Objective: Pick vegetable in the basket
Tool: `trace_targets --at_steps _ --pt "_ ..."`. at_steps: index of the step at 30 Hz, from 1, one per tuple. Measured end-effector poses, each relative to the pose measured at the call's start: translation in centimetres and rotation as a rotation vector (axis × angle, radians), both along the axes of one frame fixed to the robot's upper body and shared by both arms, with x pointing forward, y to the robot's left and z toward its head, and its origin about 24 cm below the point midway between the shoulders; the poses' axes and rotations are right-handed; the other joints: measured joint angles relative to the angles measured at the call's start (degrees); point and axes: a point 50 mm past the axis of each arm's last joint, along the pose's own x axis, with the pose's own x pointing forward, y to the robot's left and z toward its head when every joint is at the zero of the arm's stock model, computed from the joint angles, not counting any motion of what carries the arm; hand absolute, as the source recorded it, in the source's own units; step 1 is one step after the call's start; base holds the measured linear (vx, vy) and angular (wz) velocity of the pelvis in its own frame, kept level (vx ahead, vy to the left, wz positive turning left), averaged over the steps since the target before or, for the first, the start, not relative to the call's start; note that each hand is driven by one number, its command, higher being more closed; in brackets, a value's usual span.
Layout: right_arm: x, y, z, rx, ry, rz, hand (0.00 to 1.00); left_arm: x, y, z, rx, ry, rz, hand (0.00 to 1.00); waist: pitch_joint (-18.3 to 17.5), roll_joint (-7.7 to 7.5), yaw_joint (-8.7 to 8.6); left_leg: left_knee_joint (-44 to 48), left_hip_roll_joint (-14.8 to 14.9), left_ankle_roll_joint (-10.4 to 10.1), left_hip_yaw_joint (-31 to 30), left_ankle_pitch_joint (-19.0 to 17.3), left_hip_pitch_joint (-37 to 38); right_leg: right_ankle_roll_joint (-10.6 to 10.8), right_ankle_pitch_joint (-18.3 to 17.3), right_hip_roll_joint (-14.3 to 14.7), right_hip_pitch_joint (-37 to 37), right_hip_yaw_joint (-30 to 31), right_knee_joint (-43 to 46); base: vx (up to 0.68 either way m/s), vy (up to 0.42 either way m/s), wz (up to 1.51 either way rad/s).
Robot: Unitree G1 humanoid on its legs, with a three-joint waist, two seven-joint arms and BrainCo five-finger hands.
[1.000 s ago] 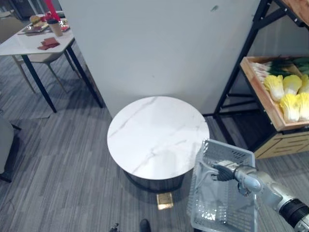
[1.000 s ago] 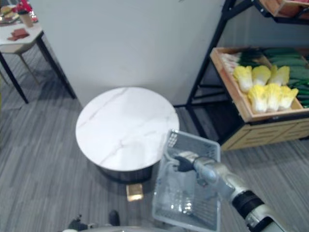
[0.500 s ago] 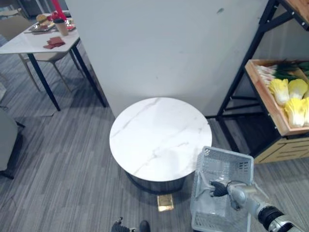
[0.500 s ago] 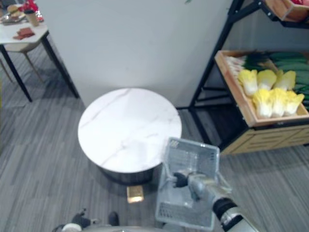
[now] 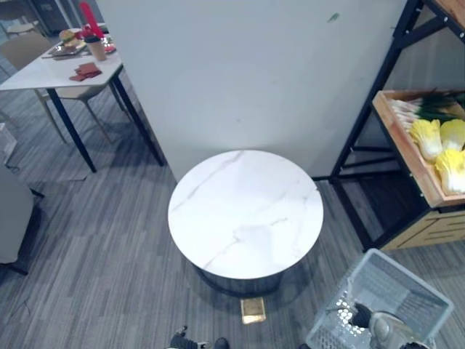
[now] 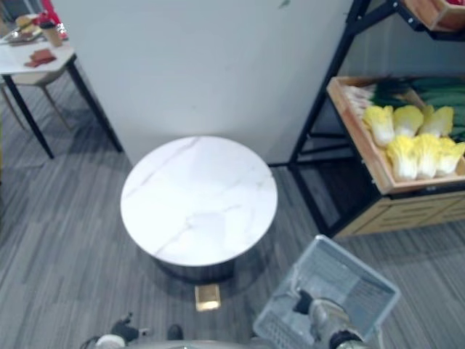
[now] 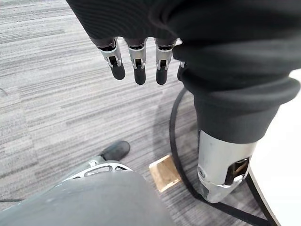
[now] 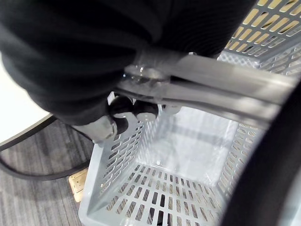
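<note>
Right hand (image 5: 369,321), near right in the eye views, carries the empty basket (image 5: 410,275), cabbages (image 5: 442,145) far right on the shelf (image 5: 409,158), nearest this arm; left wrist view: left hand (image 7: 136,70) slack, empty; right wrist view: fingers (image 8: 126,109) apparently curled round the handle (image 8: 221,87).

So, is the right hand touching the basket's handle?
Touching. In the right wrist view the right hand has its fingers curled round the handle of the basket.
</note>
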Motion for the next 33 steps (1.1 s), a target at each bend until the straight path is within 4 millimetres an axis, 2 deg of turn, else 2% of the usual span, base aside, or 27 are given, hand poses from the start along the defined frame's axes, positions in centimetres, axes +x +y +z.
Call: trace_targets --at_steps 2,3,4,5,6,7,8,9,10,12,13,14,15,16,17,18,19,20,23,26,28,29,30,31,32,33 --pt "0.5 0.6 0.0 0.008 -0.023 -0.018 1.0 0.4 0.0 0.0 0.001 0.0 -0.003 0.0 1.05 0.23 -0.51 0.0 0.99 -0.33 2.08 -0.65 -0.62 1.06 1.88 0.97 -3.17 2.91 2.27 -0.08 0.049 -0.55" --pt "0.8 1.4 0.0 0.028 -0.037 -0.016 1.0 0.6 0.1 0.1 0.005 -0.003 -0.004 0.0 2.01 0.83 -0.74 0.01 2.26 -0.22 3.65 -0.71 -0.64 0.18 4.68 2.23 -4.26 3.07 2.54 -0.12 0.047 -0.64" --pt "0.8 1.5 -0.1 0.032 -0.038 -0.017 1.0 0.7 0.2 0.1 0.005 -0.004 -0.003 0.0 2.12 0.74 -0.74 0.03 2.49 -0.14 3.99 -0.75 -0.59 -0.05 5.33 2.5 -4.55 2.89 2.54 -0.1 0.043 -0.91" --pt "0.7 2.3 -0.2 0.054 -0.047 -0.017 1.0 1.0 0.3 0.2 0.007 -0.016 0.005 0.0 2.57 0.5 -0.57 0.37 4.29 0.42 7.04 -0.8 -0.5 -1.87 10.58 4.38 -6.87 0.43 2.15 -0.09 0.029 -0.98" --pt "0.8 2.6 -0.2 0.059 -0.057 -0.018 1.0 1.1 0.3 0.2 0.003 -0.02 0.014 0.0 3.02 1.31 -0.06 0.22 6.61 1.73 8.85 -0.51 -0.6 -3.43 14.34 5.53 -6.68 -1.2 -0.62 -0.12 0.017 -1.26" --pt "0.7 2.9 -0.3 0.071 -0.066 -0.026 1.0 1.1 0.4 0.3 0.001 -0.028 0.031 0.0 3.65 1.5 0.32 0.07 7.64 2.28 11.1 -0.19 -0.38 -6.29 11.86 5.56 -6.56 -5.97 2.91 -0.1 0.004 -0.83" --pt "0.3 2.8 -0.4 0.075 -0.057 -0.033 1.0 1.2 0.4 0.3 0.0 -0.032 0.038 0.0 3.56 1.28 0.32 0.2 7.74 2.41 11.95 -0.04 -0.16 -6.76 8.44 4.66 -6.54 -8.54 7.07 -0.06 0.008 -0.6" --pt "-0.9 2.6 -0.9 0.084 -0.032 -0.068 1.0 1.2 0.5 0.4 0.0 -0.04 0.048 0.0 3.43 0.96 0.45 0.41 7.81 2.63 13.11 0.36 0.19 -6.55 3.15 2.16 -5.74 -12.59 13.93 0.0 -0.006 -0.44" --pt "-1.4 2.2 -1.0 0.085 -0.024 -0.1 1.0 1.0 0.8 0.4 0.0 -0.04 0.073 0.0 3.42 0.93 0.72 0.42 7.96 2.04 14.42 1.1 0.66 -7.5 0.24 -0.64 -4.61 -15.69 19.11 0.0 -0.029 -0.48" --pt "-1.6 2.0 -1.0 0.086 -0.022 -0.117 1.0 0.0 1.1 0.2 0.001 -0.02 0.109 0.0 3.22 0.63 0.78 0.44 8.2 1.48 16.9 1.76 0.9 -7.33 -0.6 -4.01 -3.31 -17.97 21.26 -0.03 -0.109 -0.74" --pt "-1.5 1.9 -1.0 0.09 -0.029 -0.131 1.0 -0.5 1.8 0.3 0.013 -0.011 0.144 0.0 2.79 -0.29 1.09 0.46 8.43 0.99 19.42 2.43 0.86 -6.18 -1.06 -4.68 -3.95 -18.17 19.96 -0.09 -0.207 -1.26" --pt "-1.5 1.4 -0.8 0.09 -0.041 -0.168 1.0 -1.0 2.3 0.2 0.016 0.002 0.176 0.0 2.91 0.05 1.55 0.57 8.51 0.28 21.84 2.19 0.7 -6.13 -1.08 -2.69 -4.8 -19.59 16.71 -0.09 -0.197 -1.27" --pt "-1.5 1.2 -0.8 0.09 -0.046 -0.184 1.0 -1.2 2.2 0.2 0.012 0.009 0.178 0.0 3.12 -0.41 1.77 1.59 8.32 -0.61 22.48 1.11 0.45 -6.43 -0.89 -1.65 -4.35 -19.41 13.61 -0.06 -0.169 -1.35" --pt "-1.4 1.0 -0.7 0.099 -0.056 -0.207 1.0 -1.3 2.0 0.1 0.008 0.012 0.177 0.0 2.6 0.22 2.61 2.69 8.2 -0.36 23.79 0.56 0.18 -6.67 -0.02 -0.51 -3.24 -19.03 7.19 -0.04 -0.125 -1.58" --pt "-1.0 1.0 -0.5 0.109 -0.068 -0.217 1.0 -1.6 1.8 0.0 -0.001 0.014 0.193 0.0 2.33 -0.37 3.25 3.58 9.21 -0.19 27.97 0.71 -0.33 -5.37 0.33 0.63 -3.0 -18.29 0.45 -0.13 -0.196 -1.74" --pt "-0.8 0.7 -0.4 0.112 -0.077 -0.245 1.0 -1.2 1.2 -0.1 -0.02 0.003 0.201 0.0 2.52 0.52 3.05 4.48 10.43 -0.01 31.48 0.92 -0.44 -4.55 0.77 0.57 -3.3 -21.49 -0.92 -0.16 -0.17 -1.42" --pt "-1.0 0.5 -0.4 0.119 -0.076 -0.261 1.0 -1.2 1.0 -0.1 -0.025 0.005 0.191 0.0 2.44 0.68 2.8 4.71 10.61 -0.03 32.43 0.91 -0.06 -4.12 1.2 0.61 -3.17 -22.74 -1.36 -0.16 -0.182 -0.88" --pt "-1.9 0.5 -0.8 0.136 -0.062 -0.3 1.0 -1.2 0.9 -0.2 -0.029 0.007 0.185 0.0 2.38 0.73 2.0 5.32 11.54 -0.16 33.4 0.89 1.06 -4.24 2.36 1.52 -2.1 -22.72 -2.62 -0.08 -0.159 -0.51" --pt "-5.1 -0.3 -1.5 0.148 -0.021 -0.419 1.0 -1.2 1.0 -0.1 -0.03 -0.004 0.176 0.0 2.02 1.23 0.59 7.18 14.6 -0.81 34.33 1.01 2.94 -4.49 2.54 4.46 0.27 -22.04 -5.54 -0.06 -0.149 -0.31" --pt "-6.2 -1.3 -1.4 0.147 -0.028 -0.505 1.0 -1.2 0.8 -0.1 -0.033 -0.005 0.173 0.0 2.58 2.32 0.5 13.96 18.7 -0.81 37.58 1.01 3.82 -5.6 2.35 5.97 0.38 -18.94 -5.42 0.0 -0.078 -0.6" --pt "-6.6 -2.6 -1.1 0.126 -0.04 -0.539 1.0 -1.3 0.1 -0.3 -0.05 -0.002 0.172 0.0 2.98 3.81 0.29 21.0 21.67 -0.56 37.25 1.18 3.8 -6.57 1.71 5.99 0.41 -16.34 -3.6 0.04 -0.054 -0.7" --pt "-6.8 -3.9 -0.6 0.093 -0.048 -0.545 1.0 -1.4 -0.3 -0.4 -0.062 -0.002 0.172 0.0 3.15 4.89 0.15 25.75 22.83 0.49 33.13 1.95 3.01 -7.39 1.19 5.82 0.5 -14.08 -1.96 0.07 -0.022 -0.67" --pt "-6.8 -4.9 -0.2 0.065 -0.06 -0.551 1.0 -1.5 -0.7 -0.4 -0.069 -0.005 0.175 0.0 3.5 4.87 0.13 28.9 22.53 0.8 27.02 2.22 0.89 -7.87 0.84 5.04 0.45 -12.71 -1.15 0.07 0.017 -0.71" --pt "-6.7 -6.1 0.4 0.033 -0.079 -0.564 1.0 -1.4 -1.0 -0.5 -0.075 -0.012 0.176 0.0 3.46 5.26 0.15 28.99 19.02 -1.51 19.27 -0.54 -0.31 -8.0 0.75 3.73 0.5 -11.05 -0.84 0.04 0.057 -0.78" --pt "-6.2 -7.3 1.0 0.0 -0.101 -0.575 1.0 -1.4 -1.4 -0.5 -0.082 -0.02 0.171 0.0 3.54 5.48 0.55 27.78 14.2 -2.19 11.96 -3.7 -1.17 -8.0 0.71 2.28 0.18 -8.5 -0.68 0.01 0.072 -0.77" --pt "-5.8 -7.8 1.3 -0.008 -0.113 -0.578 1.0 -1.5 -1.5 -0.5 -0.083 -0.02 0.17 0.0 3.56 5.58 0.84 27.05 12.01 -2.37 9.18 -4.98 -1.45 -7.99 0.71 1.96 0.05 -7.15 -0.7 0.0 0.071 -0.97"
